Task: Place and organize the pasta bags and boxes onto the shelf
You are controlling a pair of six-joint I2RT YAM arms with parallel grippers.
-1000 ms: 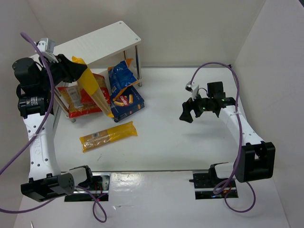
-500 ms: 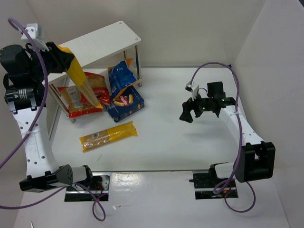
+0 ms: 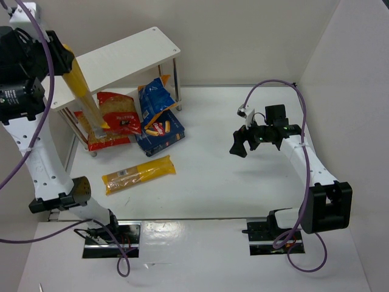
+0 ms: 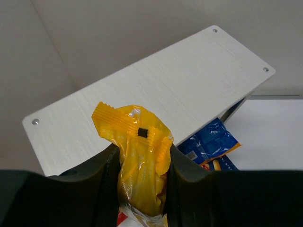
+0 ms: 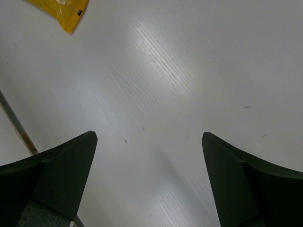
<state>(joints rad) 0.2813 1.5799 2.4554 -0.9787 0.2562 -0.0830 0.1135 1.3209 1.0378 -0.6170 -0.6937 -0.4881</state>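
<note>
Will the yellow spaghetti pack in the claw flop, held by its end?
Probably not: the spaghetti pack hangs straight from the left claw, so it looks stiff. Only its crinkled plastic end is pinched, so it might swing or slip.

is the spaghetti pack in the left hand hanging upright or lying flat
Hanging near upright, slightly tilted: the left hand pinches its crimped top end, and the spaghetti pack dangles down by the shelf.

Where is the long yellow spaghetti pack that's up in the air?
The spaghetti pack is at the top view's far left: the left pincer pinches its top end, and it hangs down past the shelf's near edge, over the red bag.
</note>
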